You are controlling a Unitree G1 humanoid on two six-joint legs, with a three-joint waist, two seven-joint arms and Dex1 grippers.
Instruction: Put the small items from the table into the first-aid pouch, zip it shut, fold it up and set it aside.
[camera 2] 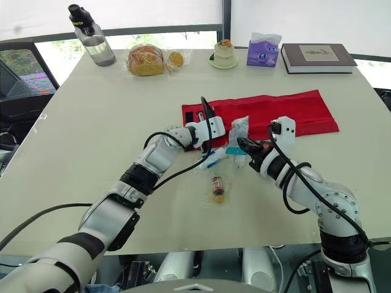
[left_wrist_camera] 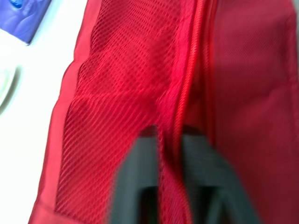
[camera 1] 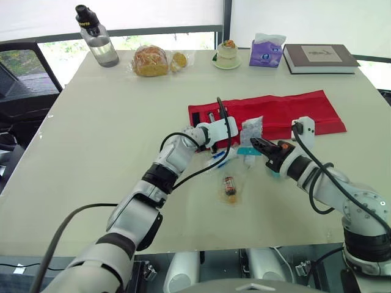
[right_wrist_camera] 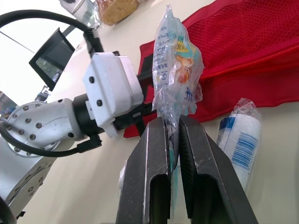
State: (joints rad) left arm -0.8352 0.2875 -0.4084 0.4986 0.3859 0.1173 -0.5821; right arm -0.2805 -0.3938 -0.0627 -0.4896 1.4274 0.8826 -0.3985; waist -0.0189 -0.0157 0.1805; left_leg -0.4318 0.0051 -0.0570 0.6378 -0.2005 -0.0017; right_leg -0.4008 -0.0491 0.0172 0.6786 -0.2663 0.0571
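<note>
While my left gripper (left_wrist_camera: pixel 168 135) is pressed together on a fold of the pouch (camera 1: pixel 293 110) beside its zip, and my right gripper (right_wrist_camera: pixel 172 122) pinches the packet (right_wrist_camera: pixel 177 70) by its lower edge, the risks are listed as follows. Item one: packet, clear film, standing tall above the right fingertips and held by a thin margin only; it may slide out or flop sideways if I swing fast. Item two: pouch, red, flat on the table, just beyond the packet and in the left pinch; I cannot tell how far its mouth is parted, so the packet could catch on the zip or mesh and crumple outside. Item three: left hold, on thin fabric; a push from the entering packet could tug the fold free or drag the whole pouch. Item four: grippers close together, the left just beside the packet; a collision is possible on the way in. Item five: roll (right_wrist_camera: pixel 238 135), wrapped, lying close beside the right fingers, and vial (camera 1: pixel 230 185), on the table near the right gripper; my right wrist may knock either away.
</note>
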